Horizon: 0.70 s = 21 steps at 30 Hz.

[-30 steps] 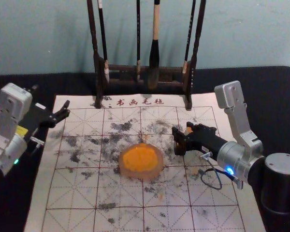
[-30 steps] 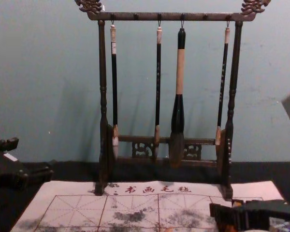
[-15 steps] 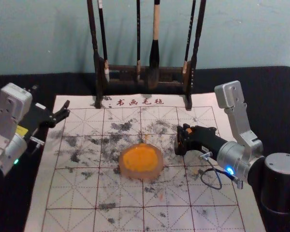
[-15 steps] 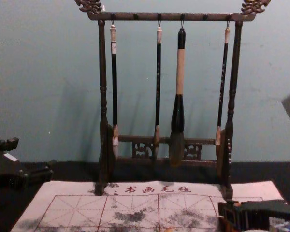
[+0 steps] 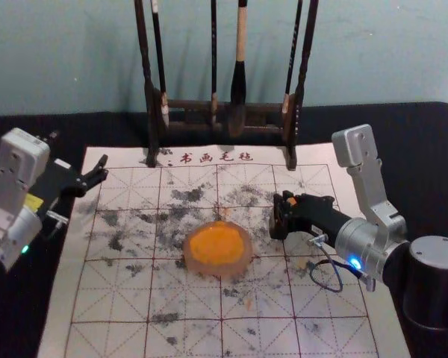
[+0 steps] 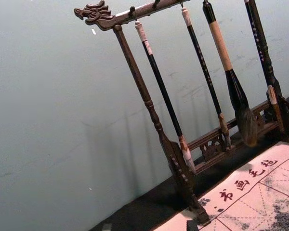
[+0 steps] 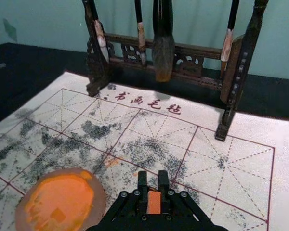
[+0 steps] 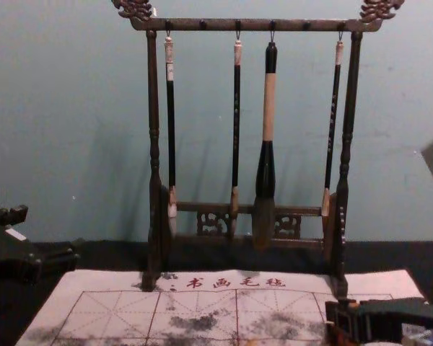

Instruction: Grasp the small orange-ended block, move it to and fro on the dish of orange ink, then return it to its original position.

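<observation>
One orange-ended block is pinched between the nearly closed fingers of the right gripper, over the mat just right of the ink dish; the left gripper is parked, fingers spread, at the mat's left edge. A square mark in the orange ink suggests a return to its spot, best made level and slow, released only once seated. The dish rim limits leftward travel, the brush rack forward reach; room lies rightward

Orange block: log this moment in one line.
right tool: holding block; block: off dish, to its right; mat contact: cannot tell; left tool: open, parked left
</observation>
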Available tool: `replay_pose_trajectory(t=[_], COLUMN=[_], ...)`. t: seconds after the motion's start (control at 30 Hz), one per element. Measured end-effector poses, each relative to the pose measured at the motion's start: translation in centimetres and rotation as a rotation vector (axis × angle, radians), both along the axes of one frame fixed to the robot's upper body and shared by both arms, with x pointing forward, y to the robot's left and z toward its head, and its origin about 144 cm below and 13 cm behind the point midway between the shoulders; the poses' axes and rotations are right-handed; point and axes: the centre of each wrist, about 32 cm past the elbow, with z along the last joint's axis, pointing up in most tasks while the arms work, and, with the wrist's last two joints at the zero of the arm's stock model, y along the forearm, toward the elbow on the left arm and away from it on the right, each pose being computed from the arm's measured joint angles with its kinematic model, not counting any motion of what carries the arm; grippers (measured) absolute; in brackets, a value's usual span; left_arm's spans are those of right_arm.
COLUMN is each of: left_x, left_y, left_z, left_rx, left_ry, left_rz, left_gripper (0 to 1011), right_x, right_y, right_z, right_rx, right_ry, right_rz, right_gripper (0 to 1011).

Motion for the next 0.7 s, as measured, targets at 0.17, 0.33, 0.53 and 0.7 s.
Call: replay_pose_trajectory(t=[0.17,0.33,0.53,0.7], left_x=[0.0,0.0,0.0,0.0], left_y=[0.0,0.0,0.0,0.0], left_z=[0.0,0.0,0.0,0.0], left_rx=[0.0,0.0,0.0,0.0], left_ry=[0.0,0.0,0.0,0.0], left_rz=[0.0,0.0,0.0,0.0], left_gripper=[1001,1001,1001,1001], right_x=[0.0,0.2,0.4,0.5], right_y=[-0.1,-0.2,-0.5,-0.9], right_z=[0.4,0.9,1.9,2.8], right_rx=[0.017,0.027,0.037,0.043], right_ry=[-0.021,-0.044,-0.073,-0.107], right_rz=[0.003,0.006,0.013,0.024], right_gripper=[111,111,111,111])
